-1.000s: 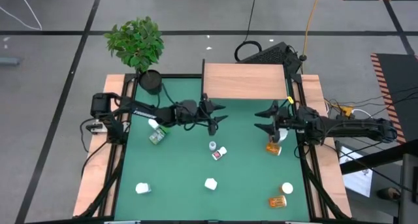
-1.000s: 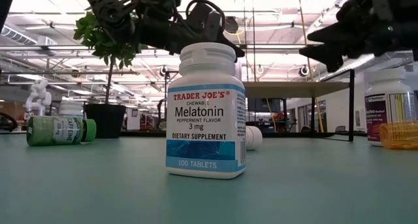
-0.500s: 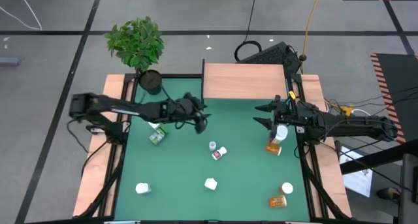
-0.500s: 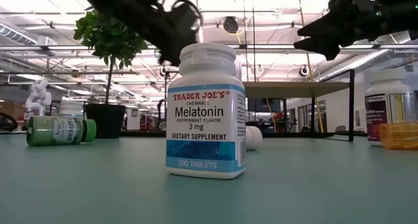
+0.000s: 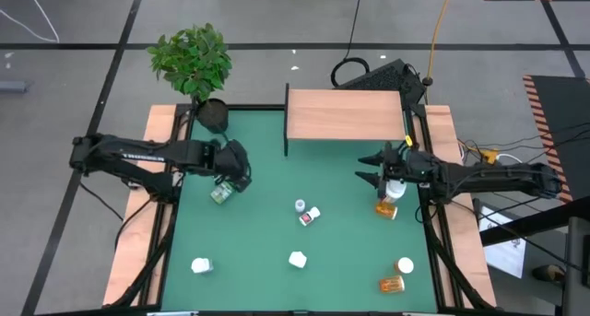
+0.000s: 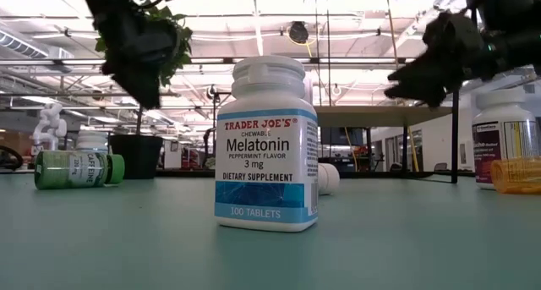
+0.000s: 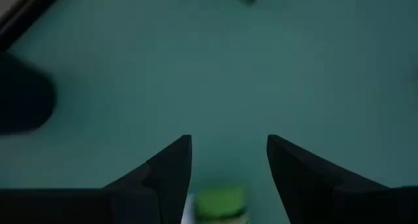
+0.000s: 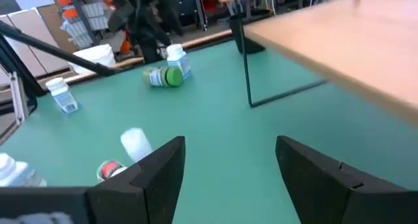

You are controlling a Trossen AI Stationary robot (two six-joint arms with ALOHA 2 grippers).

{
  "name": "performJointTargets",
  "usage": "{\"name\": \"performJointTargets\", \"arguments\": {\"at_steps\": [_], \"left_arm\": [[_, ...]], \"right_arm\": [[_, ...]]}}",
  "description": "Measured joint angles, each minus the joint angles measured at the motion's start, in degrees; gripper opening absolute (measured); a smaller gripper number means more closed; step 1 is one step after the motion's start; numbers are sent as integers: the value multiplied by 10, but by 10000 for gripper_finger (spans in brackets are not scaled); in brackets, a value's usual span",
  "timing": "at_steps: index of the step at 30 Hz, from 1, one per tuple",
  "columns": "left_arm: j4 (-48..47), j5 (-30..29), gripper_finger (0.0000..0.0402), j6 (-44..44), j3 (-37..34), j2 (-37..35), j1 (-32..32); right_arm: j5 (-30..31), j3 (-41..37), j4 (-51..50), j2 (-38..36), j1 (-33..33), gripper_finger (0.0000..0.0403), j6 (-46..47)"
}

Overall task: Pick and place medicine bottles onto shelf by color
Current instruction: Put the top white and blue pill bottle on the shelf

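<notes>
Medicine bottles are scattered over the green mat (image 5: 277,169). A green-capped bottle (image 5: 221,193) lies on its side at the left, next to a standing white one (image 5: 218,176). My left gripper (image 5: 240,171) hangs open just above and beside them, pointing down; the green cap (image 7: 222,203) shows between its fingers, untouched. My right gripper (image 5: 372,169) is open and roughly level at the right, by a white bottle (image 5: 396,187) and an amber one (image 5: 385,207). The light-wood shelf (image 5: 346,113) stands at the far edge.
More bottles stand or lie mid-mat (image 5: 300,205) (image 5: 311,216) and near the front: white ones (image 5: 201,265) (image 5: 297,259), amber ones (image 5: 404,265) (image 5: 391,284). A potted plant (image 5: 194,63) sits at the far left corner. Wooden rails (image 5: 138,251) flank the mat.
My left gripper has drawn back from mid-table toward the table's left edge and tipped from nearly level to pointing down, ending over the green-capped bottle. No bottle has moved.
</notes>
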Motion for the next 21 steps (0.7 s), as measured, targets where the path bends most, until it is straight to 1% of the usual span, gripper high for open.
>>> {"name": "performJointTargets", "arguments": {"at_steps": [4, 8, 10, 14, 16, 18, 21], "left_arm": [[-46, 10, 211, 31, 0, 1, -5], [-83, 24, 236, 101, 0, 1, -5], [-107, 24, 251, 150, 0, 1, -5], [-171, 33, 278, 238, 0, 1, -5], [-195, 34, 288, 268, 0, 1, -5], [-206, 28, 294, 301, 0, 1, -3], [-205, 10, 298, 358, 0, 1, -2]], "right_arm": [[-9, -24, 80, 0, 0, 235, -8], [-75, -24, 138, -1, 0, 236, -35], [-90, -24, 147, -1, 0, 236, -44], [-89, -24, 145, 0, 0, 236, -63], [-87, -24, 146, -1, 0, 236, -72], [-74, -24, 146, 0, -1, 236, -82], [-70, -24, 144, 0, -1, 236, -94]]}}
